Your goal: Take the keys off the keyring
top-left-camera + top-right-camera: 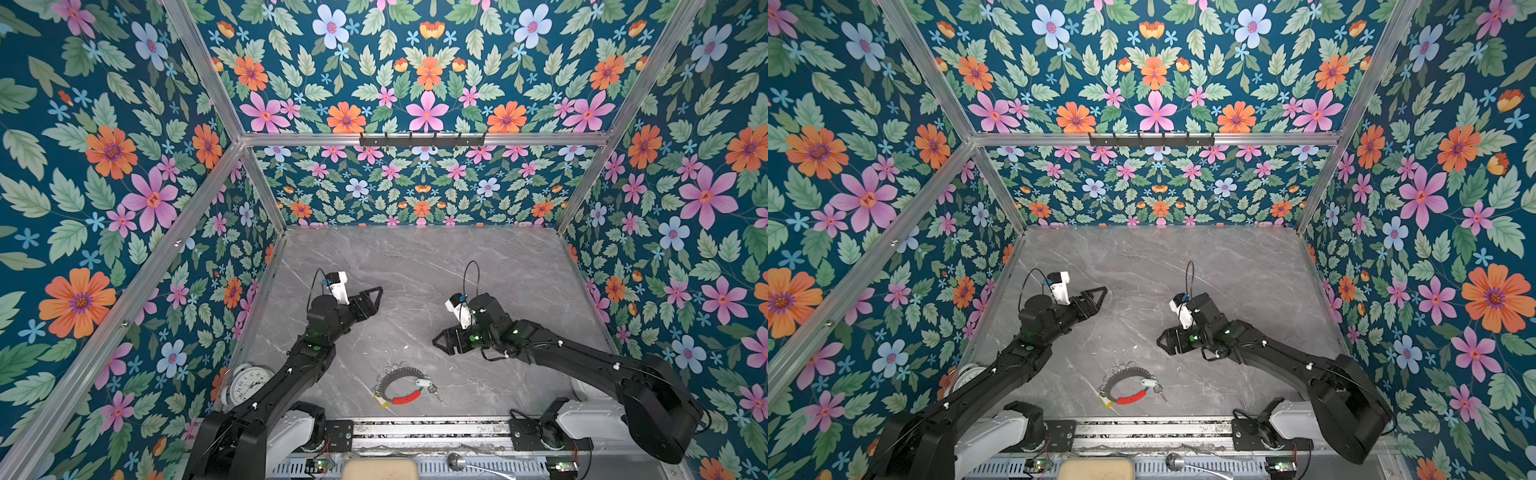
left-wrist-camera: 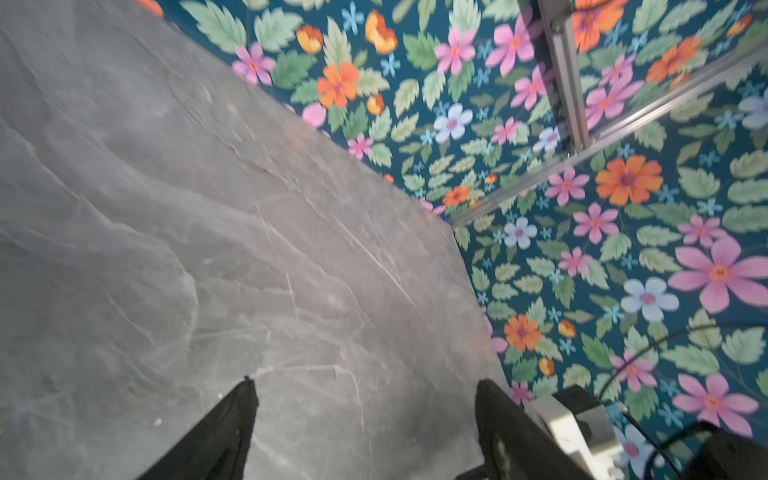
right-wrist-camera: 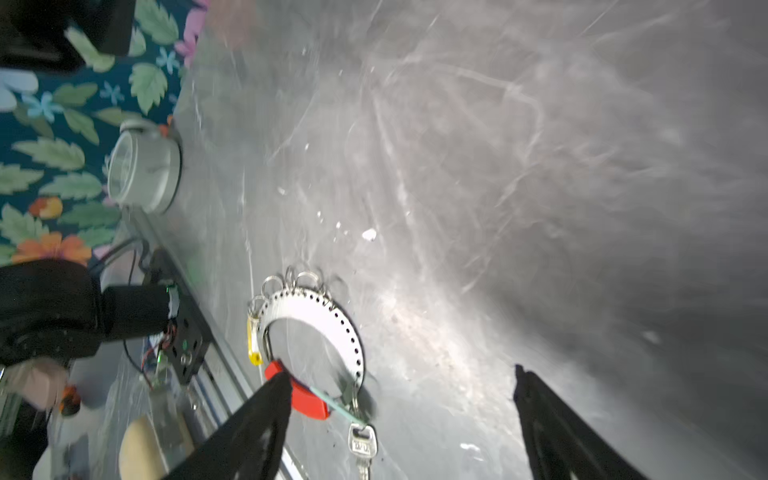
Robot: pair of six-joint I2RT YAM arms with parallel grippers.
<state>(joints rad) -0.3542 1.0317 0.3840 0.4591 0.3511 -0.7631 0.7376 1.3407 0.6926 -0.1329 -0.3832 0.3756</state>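
The keyring [image 1: 395, 374] lies flat near the table's front edge, a grey C-shaped band with a red section [image 1: 405, 400] and small wire rings along its rim. A silver key [image 1: 435, 391] with a pale tag [image 1: 422, 382] hangs at its right end. A yellow tag [image 1: 381, 401] sits at its left end. In the right wrist view the keyring [image 3: 332, 316] and one key [image 3: 362, 442] show clearly. My left gripper [image 1: 379, 293] hovers open over bare table, far behind the keyring. My right gripper [image 1: 436, 341] is open, above and right of the keyring, with nothing between its fingers.
A white round clock [image 1: 245, 384] stands at the front left corner, partly behind my left arm. An aluminium rail [image 1: 428, 432] runs along the front edge. Floral walls close in three sides, and a black hook bar [image 1: 422, 140] is mounted high on the back wall.
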